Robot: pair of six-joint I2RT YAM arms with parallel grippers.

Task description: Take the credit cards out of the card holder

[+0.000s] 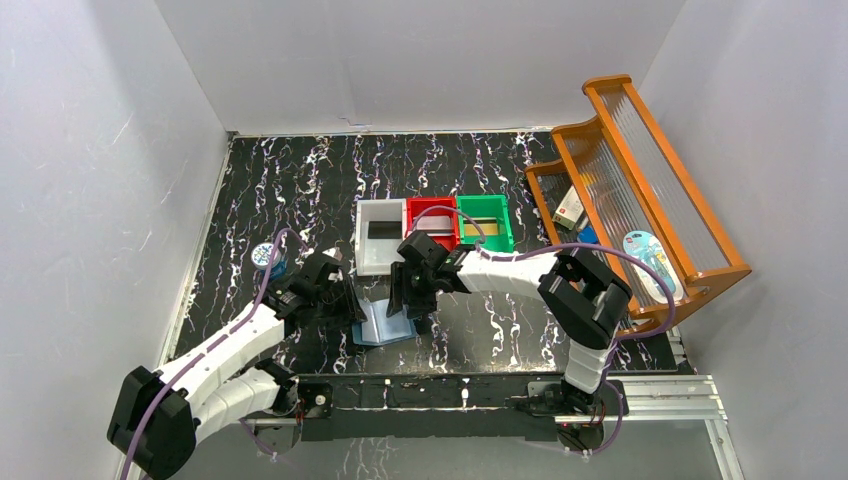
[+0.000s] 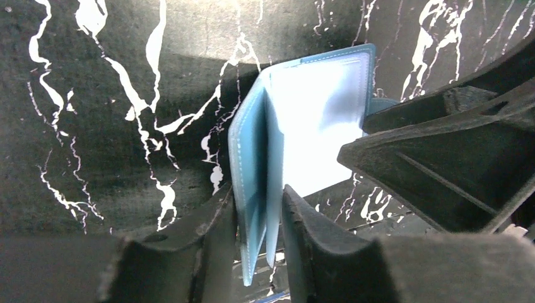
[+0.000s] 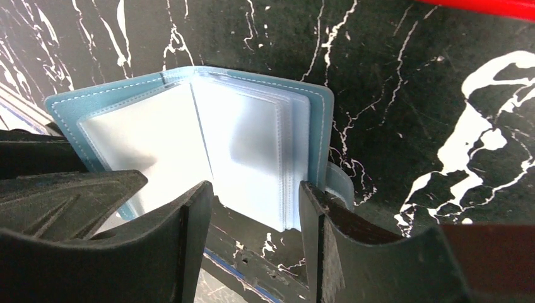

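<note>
The table [image 1: 300, 180] is black with white veins, closed in by white walls. Near its front edge, between the two arms, lies the card holder [image 1: 385, 325] — open, the pale blue inside turned up, the clear pockets fanned out. Its snap tab [image 3: 340, 183] sticks out at one side edge.

The left gripper [image 2: 257, 194] stands at one end of the holder. Its fingers [image 2: 208, 246] are parted, one on each side of the cover and a pocket leaf. The leaves hang loose between them with a gap, not pressed together, so the jaws are released. Whether a finger touches the cover, I cannot tell.

The right gripper [image 3: 255, 187] is just beside the left one, over the other half. Its jaws are wide apart and straddle the lower edge of the pocket stack, clenching nothing.

Behind the holder three trays stand side by side: grey tray [image 1: 365, 258], red tray [image 1: 432, 204], green tray [image 1: 506, 228]. A black card [image 1: 383, 229] lies in the grey one and a grey card [image 1: 433, 227] in the red one — the gold-yellow flat thing in the green one I cannot name. A round tin [image 1: 266, 256] sits left of the left gripper. An orange rack [image 1: 650, 150] stands at the right wall.
</note>
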